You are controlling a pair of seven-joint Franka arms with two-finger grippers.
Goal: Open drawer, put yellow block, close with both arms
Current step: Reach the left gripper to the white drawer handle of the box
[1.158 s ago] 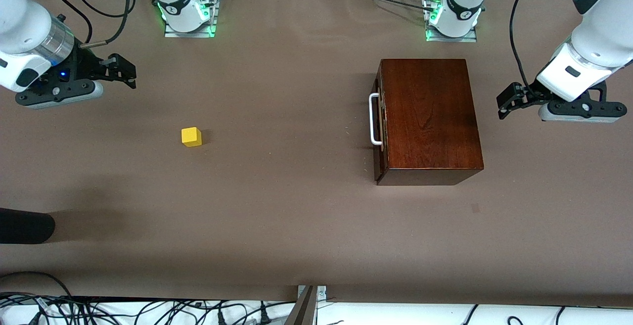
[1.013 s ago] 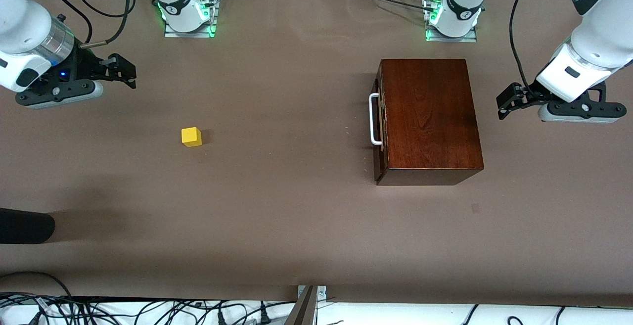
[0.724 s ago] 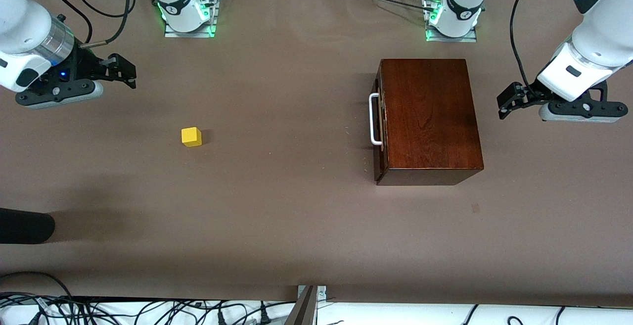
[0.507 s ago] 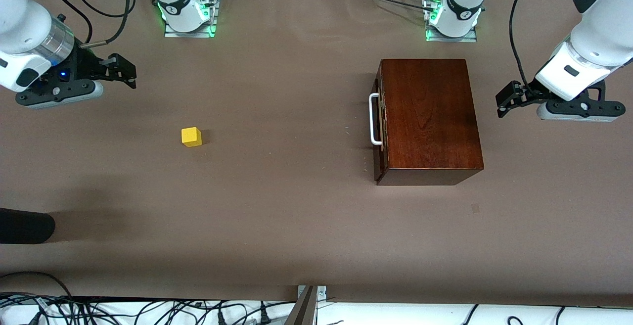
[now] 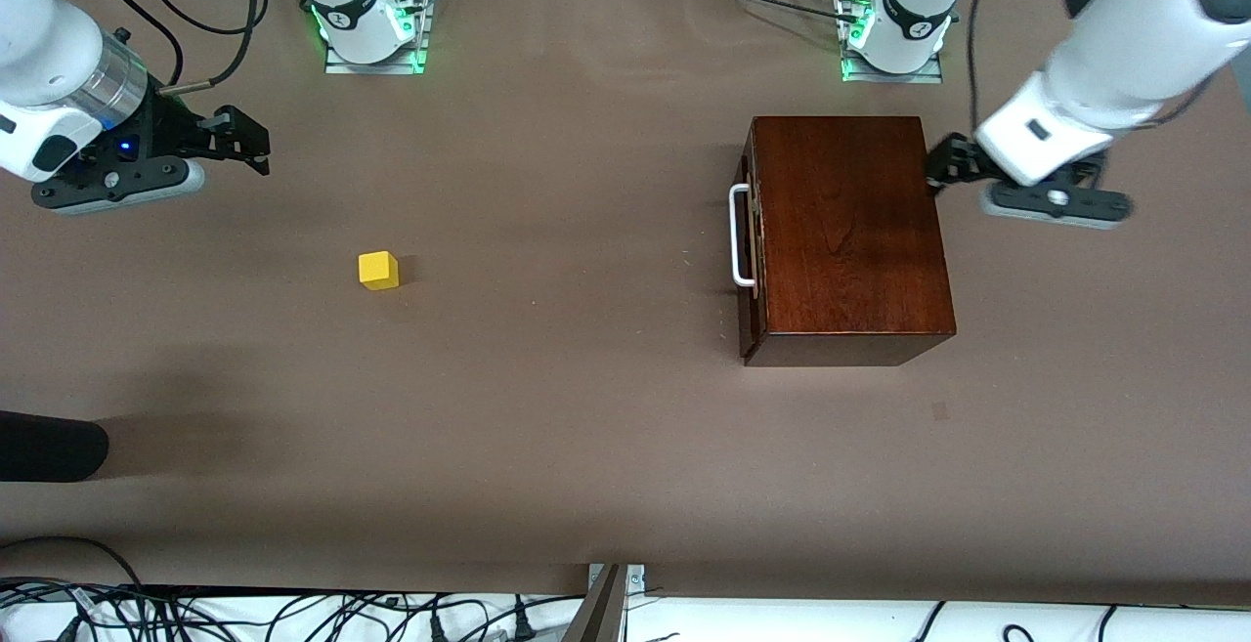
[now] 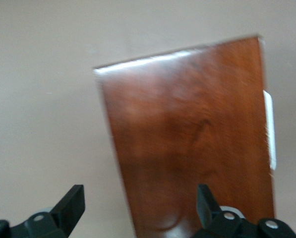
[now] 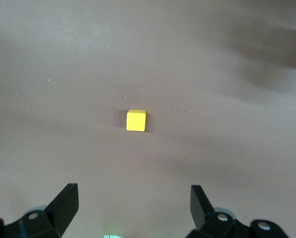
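Note:
The glossy dark wooden box (image 5: 845,232) stands toward the left arm's end of the table, its drawer shut, with the white bar handle (image 5: 739,235) on the front that faces the right arm's end. My left gripper (image 5: 940,171) hangs open at the box's edge away from the handle; in the left wrist view the box top (image 6: 187,134) fills the space past its open fingers (image 6: 71,206). The yellow block (image 5: 378,270) sits alone toward the right arm's end. My right gripper (image 5: 244,142) waits open above the table, with the block (image 7: 136,120) ahead of it in its wrist view.
A dark rounded object (image 5: 49,447) juts in at the table edge near the right arm's end, nearer the front camera. Cables (image 5: 244,613) lie along the table's front edge. The arm bases (image 5: 366,21) stand farthest from that camera.
My left arm has swung from the table's end toward the box, bringing its gripper up to the box's edge. The right arm, block and box have not moved.

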